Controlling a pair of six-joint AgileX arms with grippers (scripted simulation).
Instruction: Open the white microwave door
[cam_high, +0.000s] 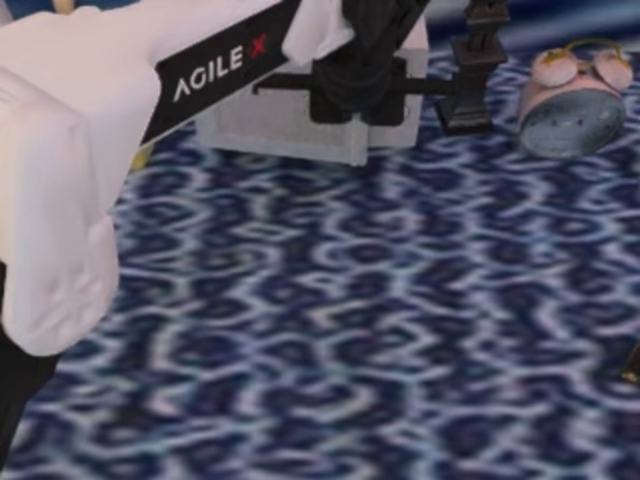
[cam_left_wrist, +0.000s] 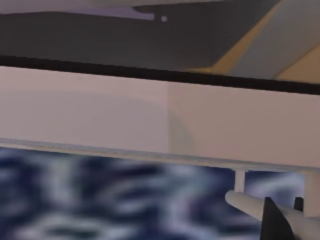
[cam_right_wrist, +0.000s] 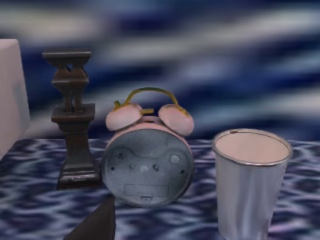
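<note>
The white microwave (cam_high: 408, 45) stands at the table's far middle, mostly hidden by my left arm. Its door (cam_high: 270, 128), with the grey mesh window, faces the table's front. My left gripper (cam_high: 350, 95) is at the door's right edge. In the left wrist view the door's white panel (cam_left_wrist: 150, 115) fills the middle, and a pale bar handle (cam_left_wrist: 247, 202) stands off it on short posts. My left gripper (cam_left_wrist: 286, 212) has a dark finger on either side of that handle. Of my right gripper, only one dark finger (cam_right_wrist: 100, 222) shows, low over the table at the right.
A dark carved stand (cam_high: 472, 70) (cam_right_wrist: 75, 135) stands just right of the microwave. A pink alarm clock (cam_high: 572, 100) (cam_right_wrist: 147, 165) lies beside it, and a silver cup (cam_right_wrist: 250, 185) stands farther right. The blue patterned cloth (cam_high: 350, 320) covers the table.
</note>
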